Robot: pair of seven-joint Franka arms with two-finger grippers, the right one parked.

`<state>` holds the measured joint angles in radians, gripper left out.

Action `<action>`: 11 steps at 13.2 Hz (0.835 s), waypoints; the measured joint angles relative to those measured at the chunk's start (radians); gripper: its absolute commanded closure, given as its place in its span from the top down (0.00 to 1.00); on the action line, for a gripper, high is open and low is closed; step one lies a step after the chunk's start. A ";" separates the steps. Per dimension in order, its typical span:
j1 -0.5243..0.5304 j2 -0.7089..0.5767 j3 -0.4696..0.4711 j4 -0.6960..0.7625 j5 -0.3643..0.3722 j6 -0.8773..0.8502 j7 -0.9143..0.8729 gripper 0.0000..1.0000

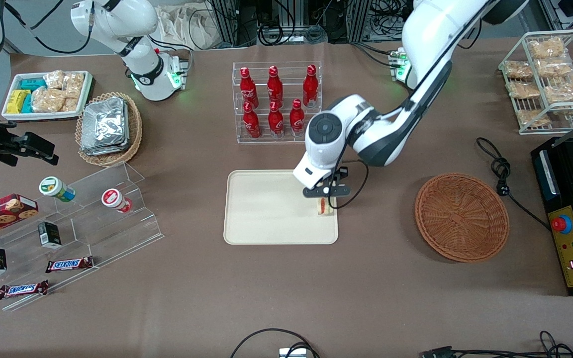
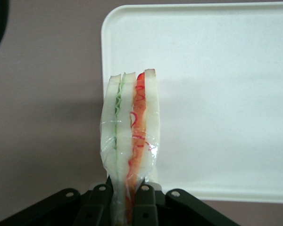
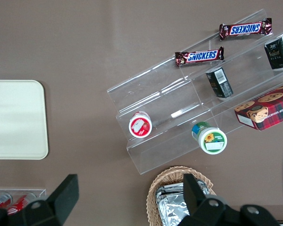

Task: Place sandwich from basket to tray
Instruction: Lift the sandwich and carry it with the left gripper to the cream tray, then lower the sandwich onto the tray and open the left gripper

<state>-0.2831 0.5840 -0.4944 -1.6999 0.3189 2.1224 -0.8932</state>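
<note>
One sandwich (image 2: 130, 141) sat pinched in the gripper (image 1: 327, 198), hanging over the tray's (image 1: 266, 214) edge nearest the basket (image 1: 461, 217), near its front corner.

I am working in a robotics lab dressed as a snack shop. A brown-covered table (image 1: 266, 298) carries shop-style displays: a clear rack of red cola bottles (image 1: 276, 102), acrylic steps (image 1: 92, 223) with chocolate bars (image 1: 69, 264), and a wire rack of bagged snacks (image 1: 547, 79). Aluminium framing and cables line the table's edge. My gripper (image 1: 327, 199) hangs over a cream tray (image 1: 261, 214).
</note>
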 measured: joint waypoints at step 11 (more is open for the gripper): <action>-0.014 0.074 0.000 0.058 0.087 0.051 -0.044 1.00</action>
<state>-0.2967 0.6583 -0.4942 -1.6417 0.4059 2.1733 -0.9367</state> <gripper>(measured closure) 0.273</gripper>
